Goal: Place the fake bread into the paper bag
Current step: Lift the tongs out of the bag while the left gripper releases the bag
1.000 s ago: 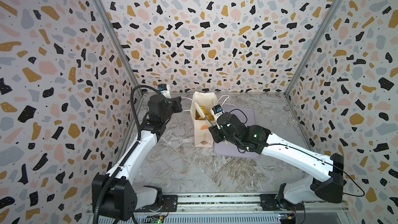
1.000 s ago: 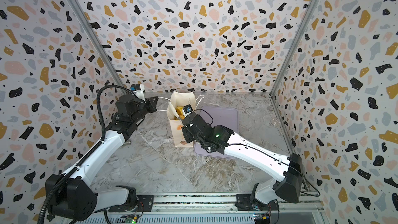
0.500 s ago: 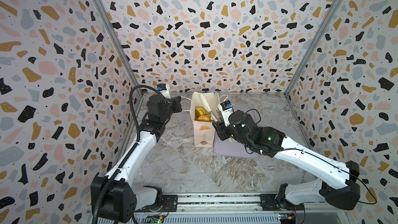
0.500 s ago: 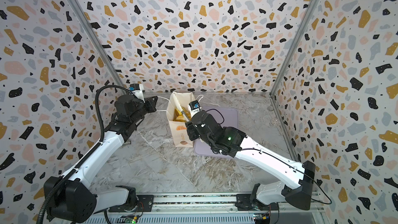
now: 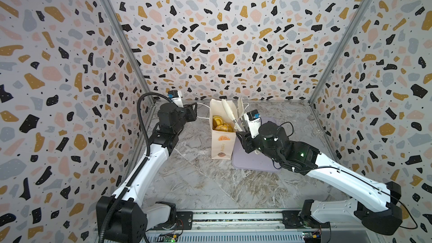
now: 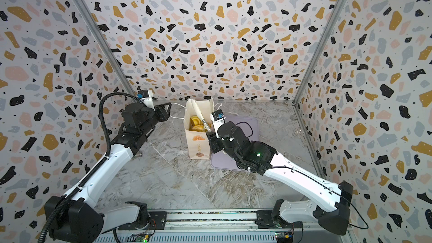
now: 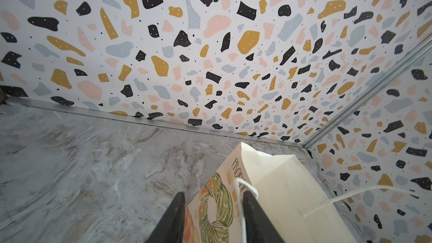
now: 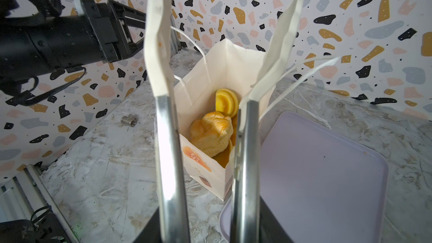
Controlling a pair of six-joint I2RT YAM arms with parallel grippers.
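The bread [image 8: 211,132] lies in the bag [image 5: 223,146], below and ahead of the tongs' tips. A lumpy golden-brown bun is on top, a striped yellow-orange roll stands on edge behind it, and more brown shows beneath, all of it glossy. The bag is tall cream paper with creased sides. It stands upright with its mouth open, an orange print and a small brown mark on its front.

The right gripper [image 5: 242,137] is clamped on the tongs [image 8: 168,136], two bright metal arms ending in flat cream tips. The tips stand apart over the bag's mouth.

The left gripper [image 7: 213,194] has its jaws parted. The bag's side wall, printed with a green plaited wreath, sits just ahead between them. A white handle string [image 7: 237,183] runs along one finger.

A flat, matte lilac tray [image 8: 315,171] with rounded corners lies under the right gripper, just beside the bag. A small metal stud [image 8: 128,120] rests on the marble-patterned floor [image 5: 210,188] below the left gripper. More handle strings arch beside the tong tips, and the terrazzo walls [image 5: 233,43] stand close behind the bag.
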